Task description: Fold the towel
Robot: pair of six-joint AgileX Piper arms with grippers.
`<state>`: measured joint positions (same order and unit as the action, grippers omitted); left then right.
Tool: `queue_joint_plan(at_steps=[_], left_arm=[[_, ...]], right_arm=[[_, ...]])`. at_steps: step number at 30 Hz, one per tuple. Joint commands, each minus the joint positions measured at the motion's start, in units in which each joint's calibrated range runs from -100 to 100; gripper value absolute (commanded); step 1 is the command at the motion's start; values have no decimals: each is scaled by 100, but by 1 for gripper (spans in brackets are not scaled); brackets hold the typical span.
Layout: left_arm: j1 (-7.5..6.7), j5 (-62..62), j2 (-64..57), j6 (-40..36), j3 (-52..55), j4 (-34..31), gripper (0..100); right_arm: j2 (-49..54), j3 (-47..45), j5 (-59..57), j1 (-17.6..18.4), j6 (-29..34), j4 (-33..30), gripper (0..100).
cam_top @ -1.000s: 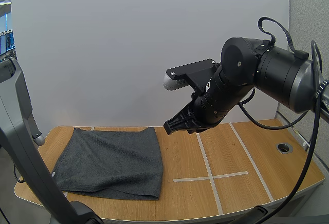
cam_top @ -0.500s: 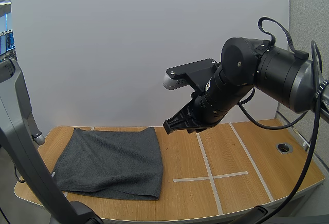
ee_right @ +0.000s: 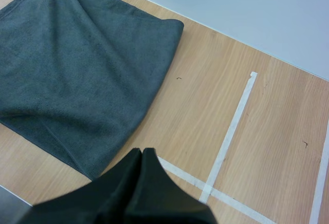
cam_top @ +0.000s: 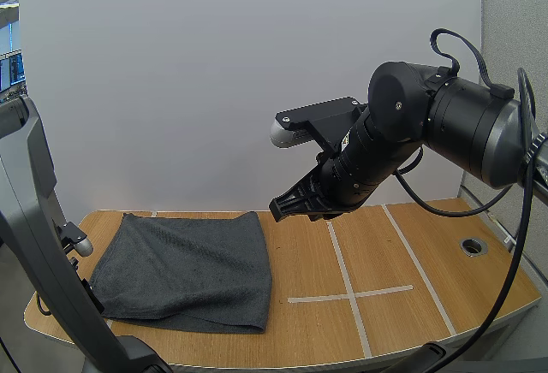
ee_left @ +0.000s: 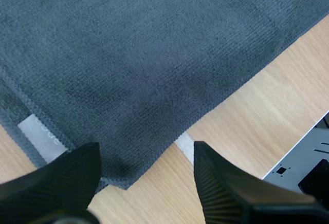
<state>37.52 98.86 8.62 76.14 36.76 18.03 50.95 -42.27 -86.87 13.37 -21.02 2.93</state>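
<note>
A dark grey towel (cam_top: 184,270) lies folded on the left half of the wooden table (cam_top: 402,322). My left gripper (ee_left: 146,157) hangs open just over the towel's (ee_left: 144,54) corner, beside its white label (ee_left: 43,139). Its two fingers (ee_left: 226,183) stand well apart with nothing between them. My right gripper (cam_top: 289,206) is raised above the table's middle, to the right of the towel. In the right wrist view its fingers (ee_right: 143,157) lie together as one dark wedge above bare wood, just right of the towel's (ee_right: 82,75) near corner.
White tape lines (cam_top: 347,292) cross on the table's right half, and a short end of tape (ee_left: 186,147) shows under the towel's corner. A round hole (cam_top: 473,245) sits near the right edge. The table's edge (ee_left: 295,144) runs close to the left gripper.
My left arm has shifted a little to the right, in toward the towel's left edge. The right arm and the towel have stayed where they were.
</note>
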Motion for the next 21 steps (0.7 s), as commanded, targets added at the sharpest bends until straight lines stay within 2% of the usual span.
queue_joint_plan(at_steps=[1, 5, 7, 8, 21], left_arm=[[-16, -73, -24, -44, 45, -290, 86], [-16, -155, -39, -113, -102, -332, 88], [-16, -155, -39, -195, -167, -219, 98], [-16, -161, -39, -221, -167, -174, 100], [-16, -344, -16, -188, -167, 175, 100]], right_arm=[[70, -22, 46, -22, -57, 25, 0], [70, -22, 28, -22, -57, 25, 0], [70, -22, 28, -22, -57, 25, 0], [70, -22, 28, -22, -57, 25, 0], [70, -22, 28, -22, -57, 25, 0]])
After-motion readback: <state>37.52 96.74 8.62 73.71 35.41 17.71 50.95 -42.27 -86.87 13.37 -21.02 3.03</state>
